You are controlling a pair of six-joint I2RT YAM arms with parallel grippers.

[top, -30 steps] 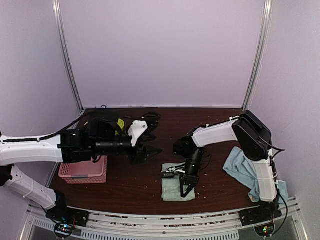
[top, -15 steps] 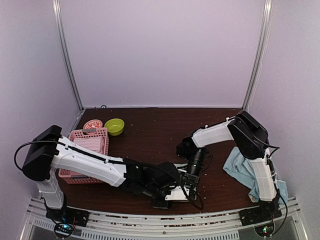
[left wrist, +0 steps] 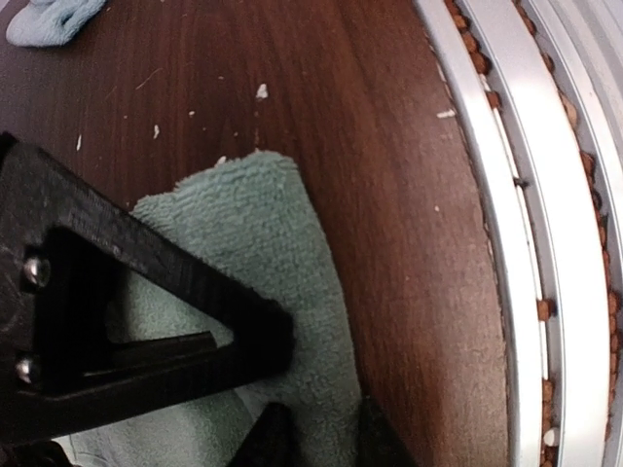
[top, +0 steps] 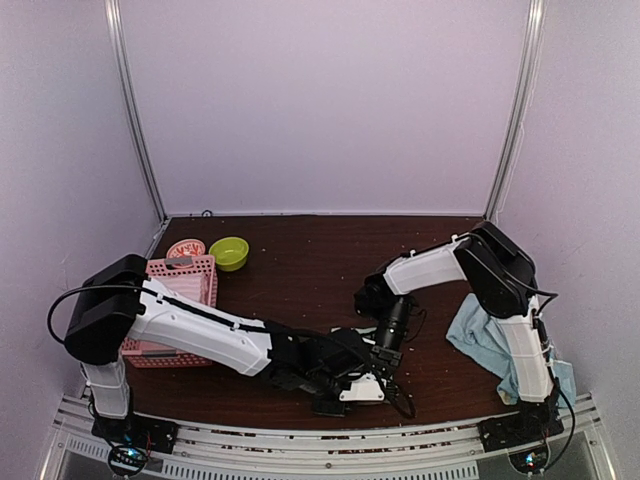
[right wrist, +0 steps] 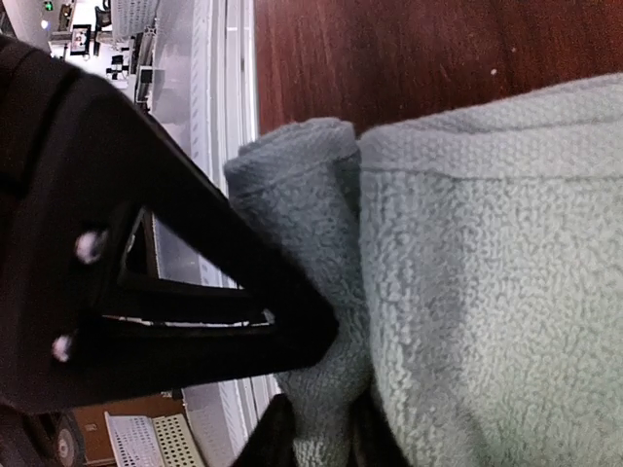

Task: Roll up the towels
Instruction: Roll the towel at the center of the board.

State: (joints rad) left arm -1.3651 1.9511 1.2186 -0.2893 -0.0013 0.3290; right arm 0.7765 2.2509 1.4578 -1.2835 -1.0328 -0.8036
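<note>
A mint green towel (left wrist: 255, 226) lies near the table's front edge, its near edge curled into a small roll (right wrist: 300, 170) beside the flat part (right wrist: 487, 282). In the left wrist view my left gripper (left wrist: 319, 440) has its fingertips on either side of that thick edge, pinching it. In the right wrist view my right gripper (right wrist: 316, 440) straddles the same roll, fingers pressed into the cloth. From above, both grippers, left (top: 345, 388) and right (top: 385, 365), meet over the towel and hide most of it. More light blue towels (top: 487, 342) lie heaped at the right.
A pink latticed basket (top: 172, 310) stands at the left, partly under my left arm. Behind it are a green bowl (top: 229, 252) and a pink dish (top: 186, 248). The metal rail (left wrist: 506, 224) runs just past the towel's near edge.
My left arm swung down from above the basket to the towel at the front edge and its jaws closed on the cloth. The right gripper stayed on the towel's roll.
</note>
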